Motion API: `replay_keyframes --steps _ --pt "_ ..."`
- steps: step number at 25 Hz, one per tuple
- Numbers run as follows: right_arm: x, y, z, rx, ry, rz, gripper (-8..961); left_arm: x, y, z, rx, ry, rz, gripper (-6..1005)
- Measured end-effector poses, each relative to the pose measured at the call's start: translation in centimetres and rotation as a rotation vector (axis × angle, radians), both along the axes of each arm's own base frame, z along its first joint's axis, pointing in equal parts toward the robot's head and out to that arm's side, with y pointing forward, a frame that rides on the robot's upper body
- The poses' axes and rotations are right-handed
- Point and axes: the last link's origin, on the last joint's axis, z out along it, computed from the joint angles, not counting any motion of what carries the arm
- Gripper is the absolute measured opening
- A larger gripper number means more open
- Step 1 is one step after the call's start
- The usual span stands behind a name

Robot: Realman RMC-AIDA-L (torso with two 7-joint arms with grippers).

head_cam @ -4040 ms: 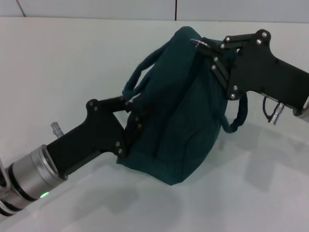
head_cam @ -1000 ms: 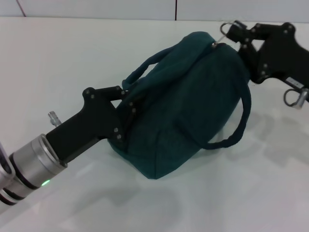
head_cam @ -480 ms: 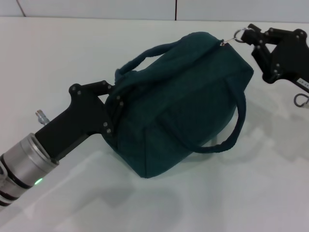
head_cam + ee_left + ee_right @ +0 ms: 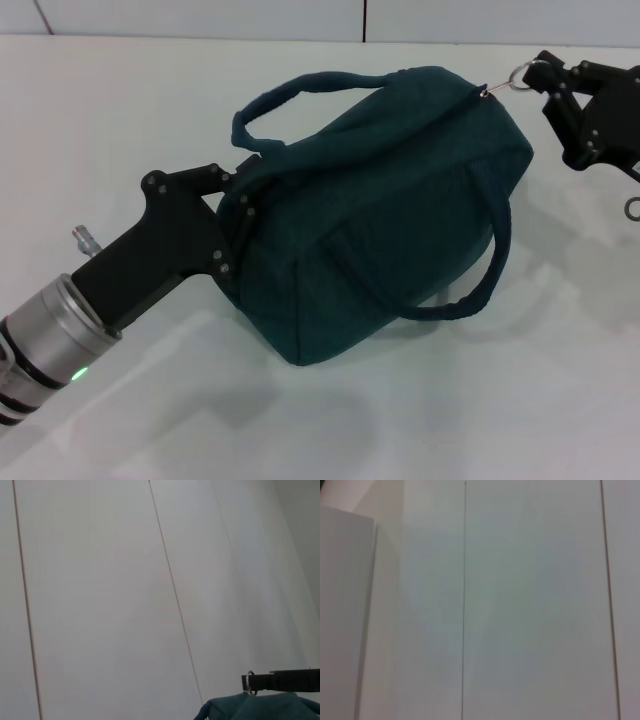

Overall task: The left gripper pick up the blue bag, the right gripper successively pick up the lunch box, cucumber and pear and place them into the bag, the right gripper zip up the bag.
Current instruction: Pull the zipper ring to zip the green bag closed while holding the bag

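The blue bag (image 4: pixel 390 200) lies on the white table with its top closed, one handle arching above it and the other hanging down its front. My left gripper (image 4: pixel 236 214) is shut on the bag's left end. My right gripper (image 4: pixel 541 76) is at the bag's upper right corner, shut on the ring zipper pull (image 4: pixel 518 75). In the left wrist view the bag's top (image 4: pixel 260 707) shows with the right gripper (image 4: pixel 261 681) and the ring (image 4: pixel 250 676) just beyond it. The lunch box, cucumber and pear are hidden from view.
The white table (image 4: pixel 120 110) spreads all around the bag, with a wall seam at the back (image 4: pixel 364 20). The right wrist view holds only pale panels (image 4: pixel 520 605).
My right gripper has travelled right along the bag's top with the zipper pull. The bag has stretched out longer and flatter, and my left gripper has shifted slightly left.
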Motion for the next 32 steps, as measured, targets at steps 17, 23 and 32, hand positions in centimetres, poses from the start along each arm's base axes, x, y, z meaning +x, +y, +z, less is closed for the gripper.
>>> replay_keyframes --steps 17,23,32 --pt "-0.1 -0.1 -0.1 0.004 0.013 -0.008 146 0.4 0.4 -0.2 -0.001 0.014 -0.026 56" --pt "0.3 -0.2 0.0 0.022 0.006 -0.013 260 0.5 0.5 -0.3 0.002 0.023 -0.027 55" --pt "2.8 -0.1 0.2 0.117 -0.131 -0.076 428 0.7 0.7 -0.3 0.001 0.026 -0.032 55"
